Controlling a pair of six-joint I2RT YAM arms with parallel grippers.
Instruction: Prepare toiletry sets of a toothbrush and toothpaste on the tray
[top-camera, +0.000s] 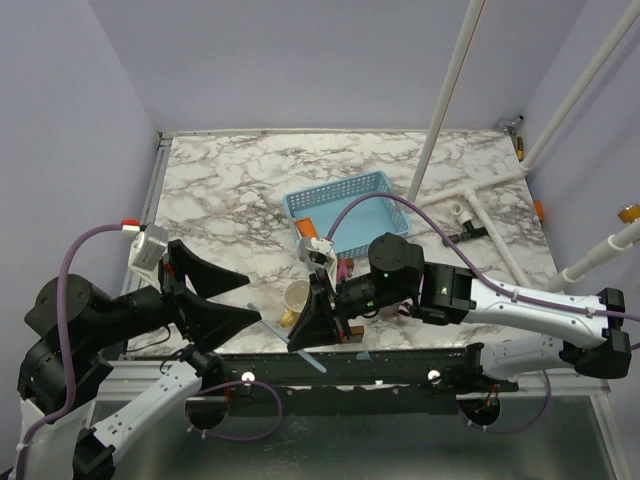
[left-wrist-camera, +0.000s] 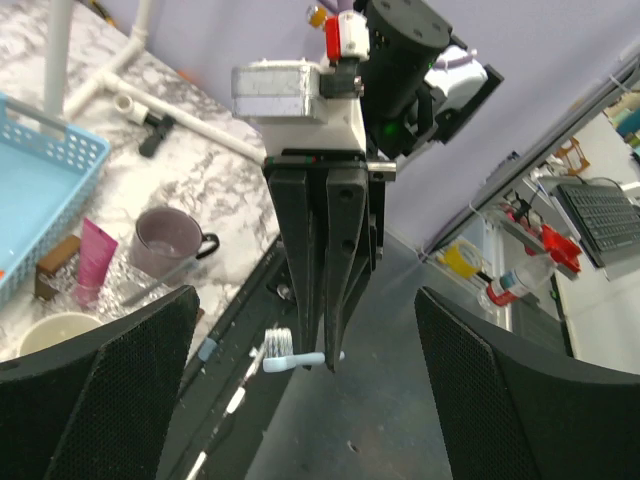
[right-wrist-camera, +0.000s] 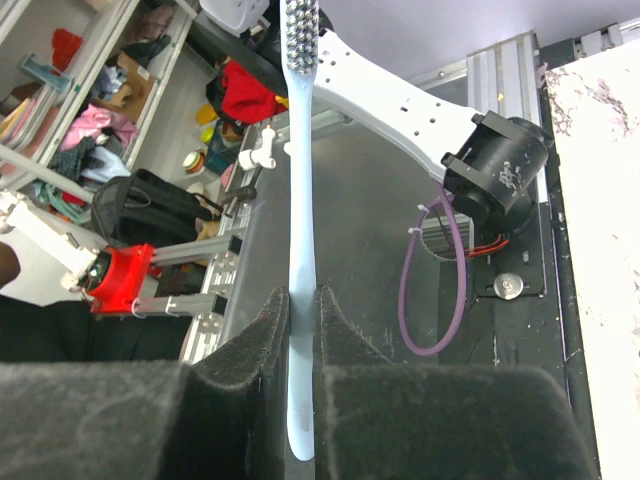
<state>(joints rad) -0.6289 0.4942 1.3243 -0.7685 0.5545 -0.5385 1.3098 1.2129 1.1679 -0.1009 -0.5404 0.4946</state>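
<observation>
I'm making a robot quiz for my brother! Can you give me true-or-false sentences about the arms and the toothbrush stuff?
1. The right tool is clamped on the toothbrush. True.
2. The left tool is holding a mug. False: it is open and empty.
3. The pink toothpaste lies in the tray. False: it lies on the table beside the purple mug.
4. An orange toothpaste lies in the tray. True.

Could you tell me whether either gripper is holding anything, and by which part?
The right gripper holds the toothbrush by its lower handle, head protruding; the left gripper is open and empty.
</observation>
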